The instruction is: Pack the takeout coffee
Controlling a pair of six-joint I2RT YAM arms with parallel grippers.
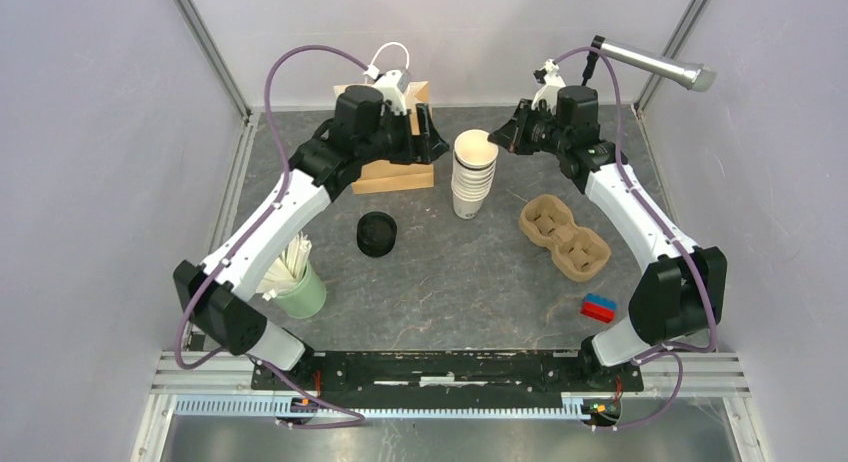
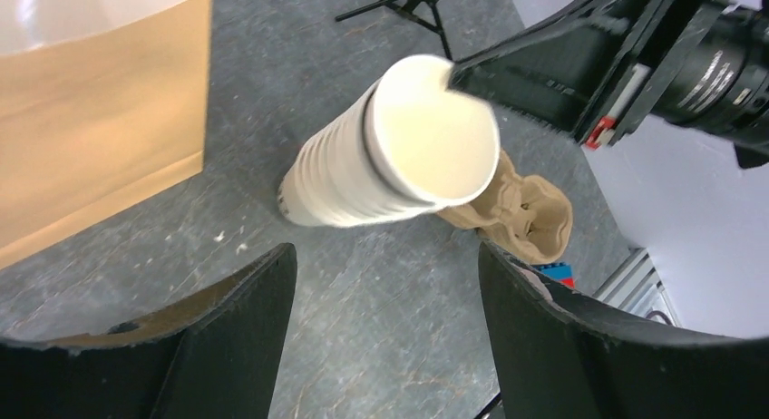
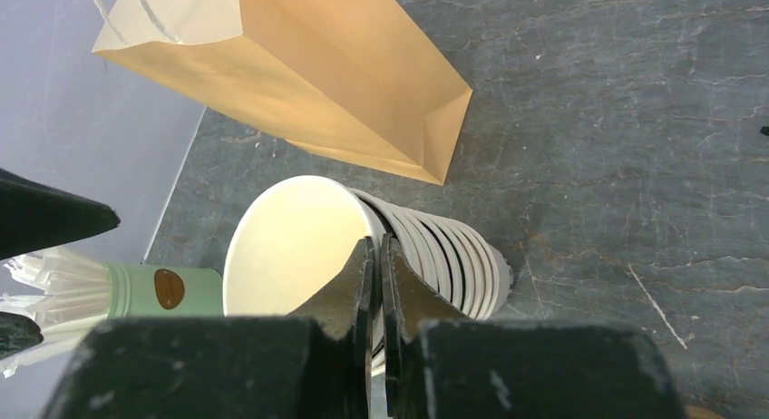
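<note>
Looking down from above, finds no finished takeout coffee anywhere: only a stack of lidless cups (image 1: 470,197) mid-table, a pile of black lids (image 1: 376,233) to its left, and a pulp carrier (image 1: 563,237) to its right with every well bare. Puts the task at its very start, then: no cup pulled free, lidded, seated in the carrier or bagged. Places the right gripper (image 1: 497,140) at the rim of the top cup (image 1: 476,150), and the left gripper (image 1: 428,142) just beside the stack, next to the paper bag (image 1: 395,177) (inside of the bag out of sight from here).

Turning to the left wrist view, shows the left fingers (image 2: 236,337) spread wide with nothing between them, aimed at the stack, with the right arm's tip touching the top rim. Cuts off most of the bag and part of the carrier.

Moving to the right wrist view, shows the right fingers (image 3: 349,297) closed nearly together at the top cup's rim, seemingly with the paper wall pinched between them; hard to be sure with the contact itself covered. Leaves the green cup of white sticks (image 3: 159,290) half hidden at the left edge.
</note>
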